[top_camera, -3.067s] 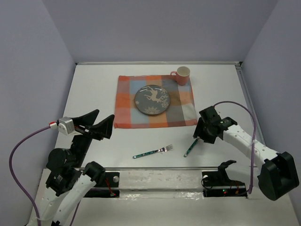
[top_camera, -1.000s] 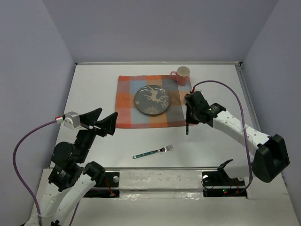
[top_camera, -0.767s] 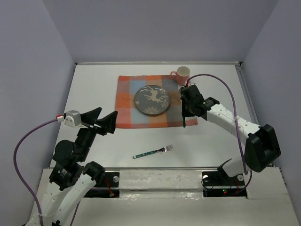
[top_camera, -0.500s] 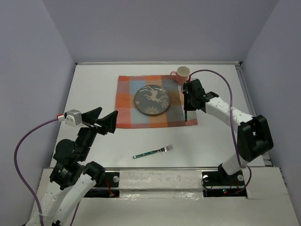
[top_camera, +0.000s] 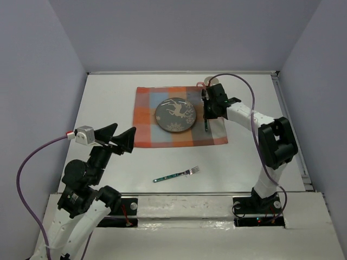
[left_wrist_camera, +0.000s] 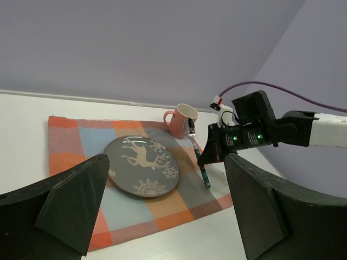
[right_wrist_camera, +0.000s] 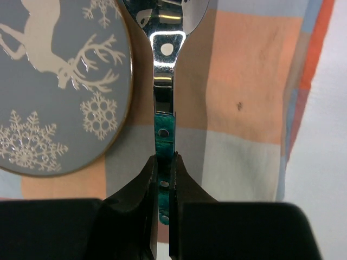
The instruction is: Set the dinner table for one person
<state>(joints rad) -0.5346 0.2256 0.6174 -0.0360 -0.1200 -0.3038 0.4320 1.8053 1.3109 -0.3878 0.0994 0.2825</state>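
Two arms in view; we log from left to right.

Left pincer (top_camera: 120, 133): jaws spread wide, holding nothing, hovering above the near left of the table (top_camera: 108, 97). It has hardly shifted over the last three seconds.

Table: white and matte, it fills the floor of the enclosure and carries every item.

Fork (top_camera: 176, 175): green handle, lying on bare table near the front edge, well apart from the placemat (top_camera: 146, 116). Same spot as three seconds ago.

Plate (top_camera: 175, 115): grey with a white deer and snowflakes, sitting at the middle of the orange-and-grey plaid placemat.

Right pincer (right_wrist_camera: 163, 162): jaws pressed together on the green handle of the spoon (left_wrist_camera: 199, 157). This is the change. Three seconds ago it was over bare table just right of the fork; now it holds the spoon over the placemat, just right of the plate. The bowl is tilted up toward the pink mug (left_wrist_camera: 181, 120) and the handle end is low. We cannot tell whether it touches the cloth.

Our reading: the spoon placement is nearly done and only lowering and release remain. The fork is still to be set, so the task looks somewhat past halfway.

Writing: we find no brand, label or legible text on any item.
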